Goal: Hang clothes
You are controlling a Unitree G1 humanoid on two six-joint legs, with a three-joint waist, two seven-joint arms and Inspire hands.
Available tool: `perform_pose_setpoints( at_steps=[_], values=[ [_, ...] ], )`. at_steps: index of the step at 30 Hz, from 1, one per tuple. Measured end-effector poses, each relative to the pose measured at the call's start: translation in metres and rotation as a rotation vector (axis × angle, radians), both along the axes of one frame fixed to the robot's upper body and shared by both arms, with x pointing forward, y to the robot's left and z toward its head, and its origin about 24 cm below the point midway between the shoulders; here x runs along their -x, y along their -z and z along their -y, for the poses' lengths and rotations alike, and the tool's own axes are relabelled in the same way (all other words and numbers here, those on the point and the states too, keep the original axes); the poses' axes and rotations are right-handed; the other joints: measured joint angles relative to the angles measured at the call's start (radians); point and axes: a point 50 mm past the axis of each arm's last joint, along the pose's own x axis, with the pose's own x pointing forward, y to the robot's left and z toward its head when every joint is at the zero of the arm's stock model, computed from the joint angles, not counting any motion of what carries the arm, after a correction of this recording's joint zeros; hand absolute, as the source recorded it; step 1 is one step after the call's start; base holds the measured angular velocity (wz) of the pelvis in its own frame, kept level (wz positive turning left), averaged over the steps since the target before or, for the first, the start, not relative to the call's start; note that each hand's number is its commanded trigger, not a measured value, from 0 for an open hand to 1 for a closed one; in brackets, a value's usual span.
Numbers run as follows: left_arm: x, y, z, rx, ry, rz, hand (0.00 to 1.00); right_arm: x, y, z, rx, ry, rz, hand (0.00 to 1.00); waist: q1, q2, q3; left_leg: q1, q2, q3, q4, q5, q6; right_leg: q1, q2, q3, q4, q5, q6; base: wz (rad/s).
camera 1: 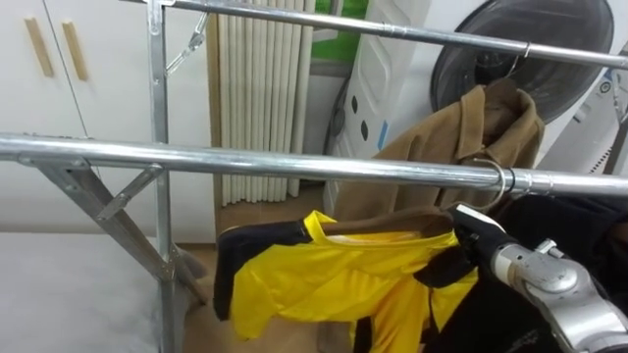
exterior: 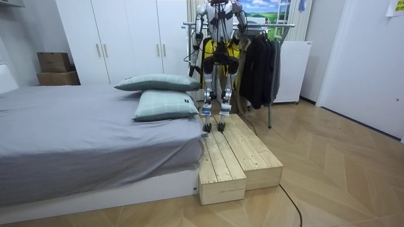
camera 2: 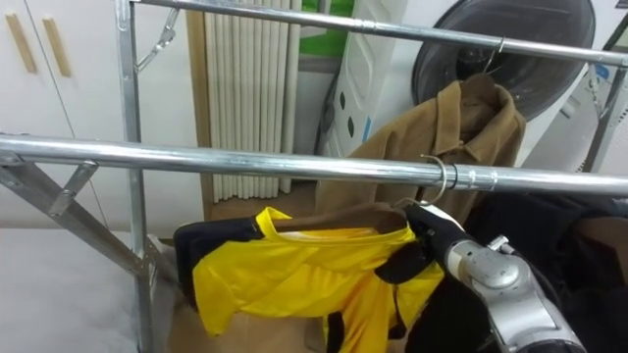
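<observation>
Left eye view: the clothes rack (camera 1: 155, 98) carries two horizontal rails. The near rail (camera 1: 245, 160) bears one hanger (camera 1: 497, 183), its metal hook over the rail towards the right end. On that hanger hangs the yellow and black jacket (camera 1: 324, 279), with its black sleeve drooping on the left. The right hand (camera 1: 478, 235) comes in from the lower right and is closed on the hanger just under the hook, touching the jacket's collar area. The far rail (camera 1: 392, 29) bears a brown coat (camera 1: 471, 137) on its own hook. Dark clothes (camera 1: 579, 221) hang at the right edge, beside the hand.

Room view, items outside the eye views: the robot stands on a wooden platform (exterior: 233, 151) with its back to the camera, facing the rack, its right arm raised to rail height. A bed (exterior: 76, 132) with two pillows (exterior: 161, 94) lies just beside the platform on the room view's left. White wardrobes (exterior: 120, 38) stand behind the bed. More dark garments (exterior: 259, 63) hang on the rack to the room view's right of the robot.
</observation>
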Motion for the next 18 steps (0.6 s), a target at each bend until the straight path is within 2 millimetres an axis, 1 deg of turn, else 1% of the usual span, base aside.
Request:
perform_pose_setpoints(
  at_steps=[7, 10, 11, 12, 13, 14, 15, 16, 18],
  values=[
    [-0.003, 0.001, 0.000, 0.001, -0.003, -0.007, 0.00, 0.000, 0.001, 0.001, 0.006, 0.014, -0.002, 1.00, 0.000, -0.005, -0.0054, 0.004, -0.002, -0.005, -0.001, 0.000, 0.000, 0.003, -0.002, -0.006, 0.002, -0.004, 0.001, 0.01],
    [0.000, 0.003, 0.000, 0.002, -0.010, -0.020, 0.00, 0.001, 0.003, 0.003, 0.009, 0.021, -0.001, 1.00, -0.002, -0.005, -0.0054, 0.006, -0.001, -0.008, -0.001, 0.000, 0.000, 0.006, -0.003, -0.015, 0.002, -0.004, 0.001, 0.05],
    [0.001, 0.004, -0.001, 0.002, -0.015, -0.028, 0.00, 0.002, 0.005, 0.004, 0.010, 0.026, -0.007, 0.91, -0.001, -0.004, -0.0048, 0.008, -0.001, -0.010, -0.001, 0.000, 0.000, 0.008, -0.003, -0.019, 0.002, -0.004, 0.001, 0.07],
    [0.001, 0.004, -0.001, 0.001, -0.016, -0.028, 0.00, 0.002, 0.006, 0.005, 0.010, 0.028, -0.009, 0.74, -0.001, -0.004, -0.0044, 0.008, -0.001, -0.011, -0.001, 0.000, 0.000, 0.009, -0.003, -0.018, 0.002, -0.004, 0.001, 0.05],
    [-0.002, 0.003, -0.002, 0.000, -0.015, -0.024, 0.00, 0.002, 0.006, 0.005, 0.009, 0.031, -0.009, 0.54, -0.001, -0.005, -0.0052, 0.008, -0.001, -0.011, -0.001, 0.000, 0.000, 0.009, -0.003, -0.018, 0.001, -0.005, 0.000, 0.00],
    [-0.001, 0.003, -0.002, -0.001, -0.016, -0.027, 0.00, 0.003, 0.008, 0.006, 0.009, 0.037, -0.014, 0.53, -0.001, -0.006, -0.0060, 0.008, -0.002, -0.011, -0.001, 0.000, 0.000, 0.010, -0.004, -0.018, 0.001, -0.007, -0.001, 0.00],
    [-0.001, 0.004, -0.002, -0.001, -0.017, -0.030, 0.00, 0.003, 0.009, 0.007, 0.006, 0.042, -0.018, 0.45, -0.001, -0.006, -0.0059, 0.010, -0.002, -0.011, -0.001, 0.000, 0.000, 0.013, -0.004, -0.018, 0.000, -0.008, -0.001, 0.00],
    [-0.001, 0.004, -0.002, 0.000, -0.018, -0.034, 0.00, 0.005, 0.011, 0.008, -0.001, 0.052, -0.028, 0.00, 0.000, -0.005, -0.0054, 0.016, -0.002, -0.011, -0.002, 0.000, 0.000, 0.018, -0.004, -0.018, 0.000, -0.011, 0.000, 0.00],
    [0.000, 0.004, -0.003, -0.001, -0.018, -0.039, 0.00, 0.006, 0.013, 0.010, -0.012, 0.067, -0.036, 0.00, 0.001, -0.005, -0.0053, 0.021, -0.003, -0.011, -0.003, 0.000, 0.000, 0.020, -0.005, -0.018, 0.002, -0.015, 0.000, 0.00]
  ],
)
